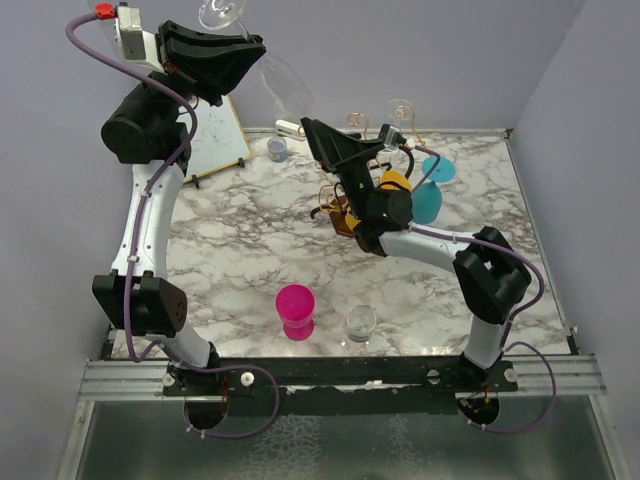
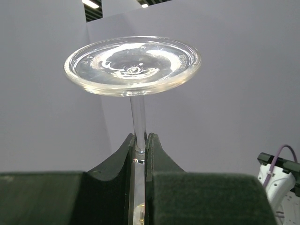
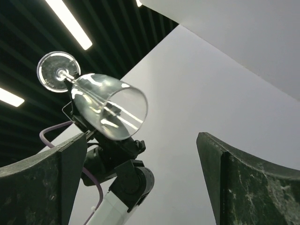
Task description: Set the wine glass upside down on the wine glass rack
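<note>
Above the table (image 1: 230, 260), left gripper (image 2: 139, 140) pinches glass (image 2: 132, 65) stem, foot up; right gripper (image 3: 140, 150) spread wide, empty. Advise: slide stem into rack (image 1: 333, 205) slot slowly, foot level.

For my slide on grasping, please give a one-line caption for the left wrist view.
Left tool shut on the stem of a wine glass, its round foot just beyond the fingertips.
</note>
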